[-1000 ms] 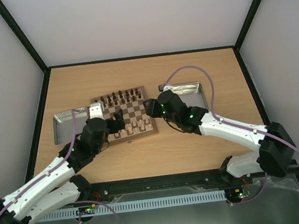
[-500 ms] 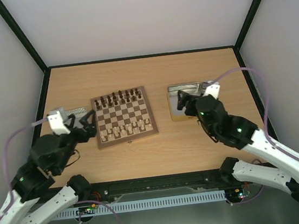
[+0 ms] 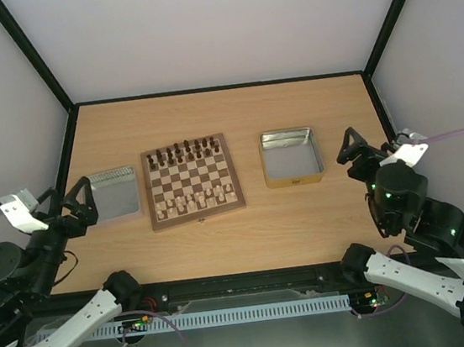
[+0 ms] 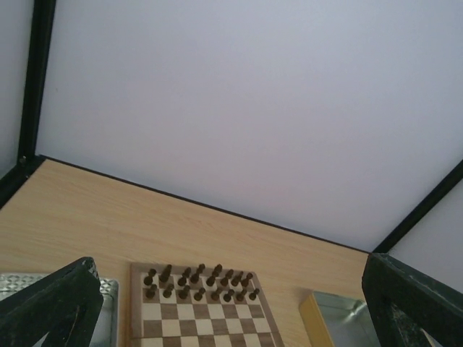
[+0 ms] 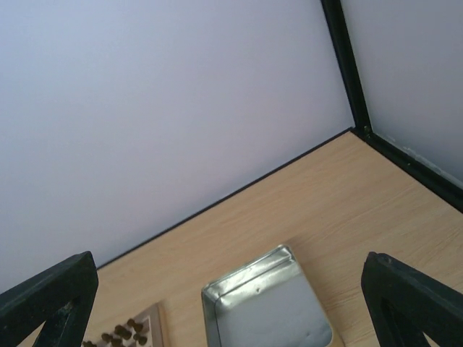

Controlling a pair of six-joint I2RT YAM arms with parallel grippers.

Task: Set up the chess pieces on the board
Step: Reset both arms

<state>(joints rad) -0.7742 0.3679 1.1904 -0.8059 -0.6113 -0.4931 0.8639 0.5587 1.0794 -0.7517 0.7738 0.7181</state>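
The board lies left of the table's middle. The cream chess pieces stand in its two near rows. Dark pieces fill the two far rows. My left gripper is open and empty, raised over the near left of the table, well clear of the board. My right gripper is open and empty at the near right. In the left wrist view the gripper frames the board and dark pieces. The right wrist view has the gripper framing a tin.
A shallow metal tin lies just left of the board, partly under my left gripper. A second tin with yellow sides lies right of the board, its inside showing bare metal. Black frame posts and pale walls bound the table.
Both arms have drawn back from the board to the near corners, left arm leftward, right arm rightward. Both grippers opened a little wider. The pieces have not moved.
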